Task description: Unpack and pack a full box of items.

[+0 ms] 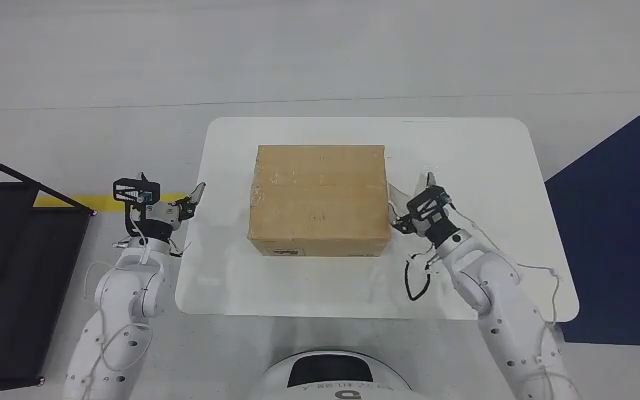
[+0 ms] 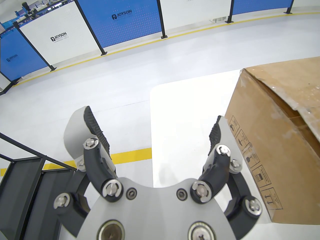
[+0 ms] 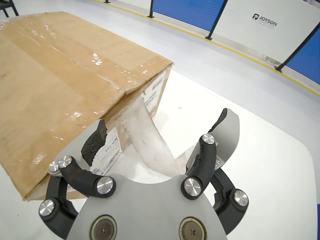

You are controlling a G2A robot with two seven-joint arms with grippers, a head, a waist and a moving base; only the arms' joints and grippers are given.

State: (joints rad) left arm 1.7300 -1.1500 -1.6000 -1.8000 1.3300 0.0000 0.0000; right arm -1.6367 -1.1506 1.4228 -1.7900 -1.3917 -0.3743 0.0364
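Cardboard box (image 1: 320, 200) sits closed in the middle of the white bench (image 1: 480, 150), its top flaps sealed under clear tape (image 3: 95, 61), so you cannot reach anything inside yet. Your left gripper (image 2: 153, 116) hangs a wide gap away from the box's left end, near the bench edge, with its jaws spread and holding nothing. Your right gripper (image 3: 163, 118) hangs just beside the right end, jaws spread too. That flanking pose looks meant for working the end seams or steadying the box. At the right end a loose strip of tape (image 3: 150, 146) hangs down from the lifted flap corner, in line with the right jaws; you cannot tell whether it touches them. The tape is your obstacle: the flaps likely won't lift until it is peeled. A black rack (image 1: 20, 280) stands on the floor, well apart from the bench's left side.
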